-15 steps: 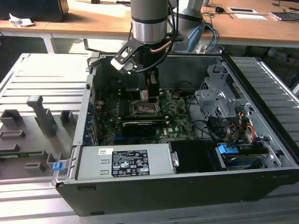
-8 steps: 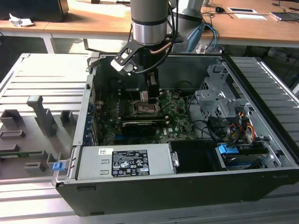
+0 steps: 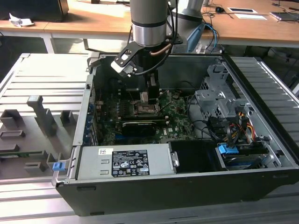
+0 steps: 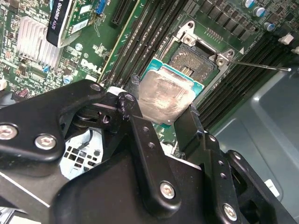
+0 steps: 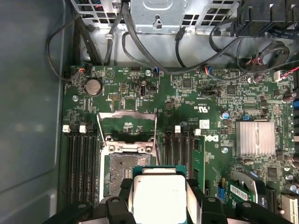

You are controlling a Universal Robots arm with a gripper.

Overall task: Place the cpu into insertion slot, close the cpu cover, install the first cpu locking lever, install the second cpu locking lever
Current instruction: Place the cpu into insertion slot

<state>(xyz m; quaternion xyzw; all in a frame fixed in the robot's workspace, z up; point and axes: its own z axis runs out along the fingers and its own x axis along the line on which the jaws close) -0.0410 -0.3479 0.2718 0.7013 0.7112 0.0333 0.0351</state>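
markings inside the open case
a white label with black print and symbols sits on the power supply; a white logo is printed on the green motherboard; white lettering runs along a black expansion card.

- I read the cpu as pale silver with a smudged face and a teal-green border.
- The insertion slot is dark grey inside a silver rim.
- The cpu cover is plain silver.
- My gripper is matt black with silver screw heads.
- The motherboard is dark green with fine speckling.
- The heatsink has silver parallel ribs.
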